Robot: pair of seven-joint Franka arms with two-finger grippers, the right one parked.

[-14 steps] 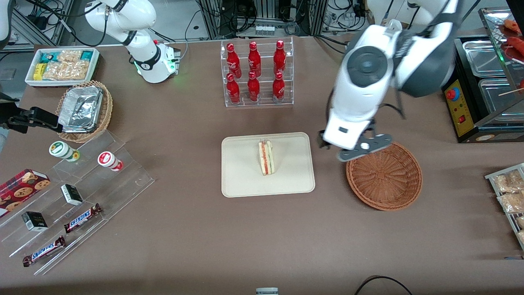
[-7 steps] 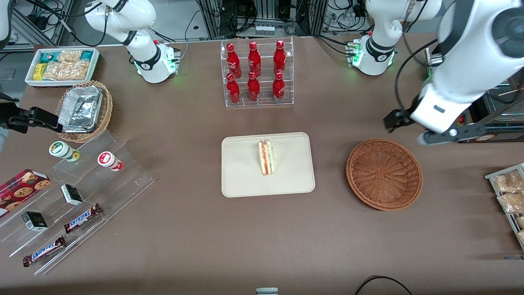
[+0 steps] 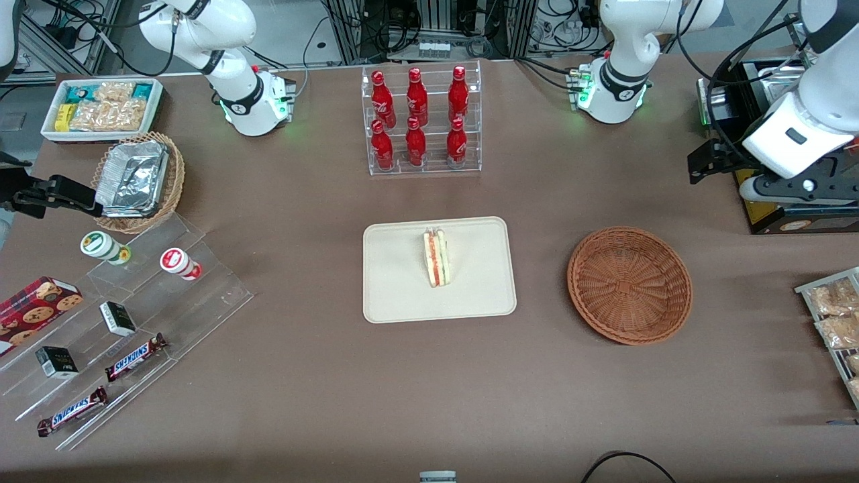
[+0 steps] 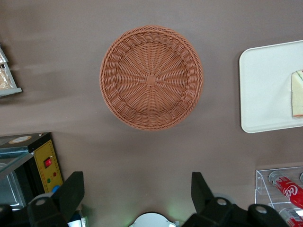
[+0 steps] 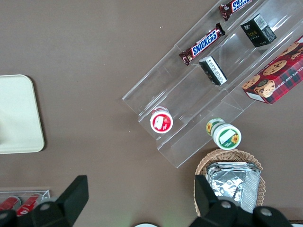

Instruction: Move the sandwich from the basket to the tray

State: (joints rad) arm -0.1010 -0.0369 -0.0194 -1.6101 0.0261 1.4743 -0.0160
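The sandwich (image 3: 436, 258) lies on the cream tray (image 3: 402, 295) in the middle of the table; its edge also shows in the left wrist view (image 4: 297, 94) on the tray (image 4: 265, 90). The reddish-brown basket (image 3: 629, 285) sits empty beside the tray toward the working arm's end; it also shows in the left wrist view (image 4: 151, 78). My gripper (image 3: 772, 178) is raised high near the working arm's end of the table, farther from the front camera than the basket. In the left wrist view the gripper (image 4: 137, 191) is open and empty, fingers (image 4: 71, 194) wide apart.
A clear rack of red bottles (image 3: 419, 121) stands farther from the camera than the tray. A black appliance (image 3: 792, 134) with metal pans sits under my gripper. Snack packets (image 3: 835, 315) lie at the working arm's end. A stepped acrylic display (image 3: 121, 322) with candy bars lies toward the parked arm's end.
My gripper has swung away from above the basket's rim toward the working arm's end of the table and risen. The sandwich stays on the tray.
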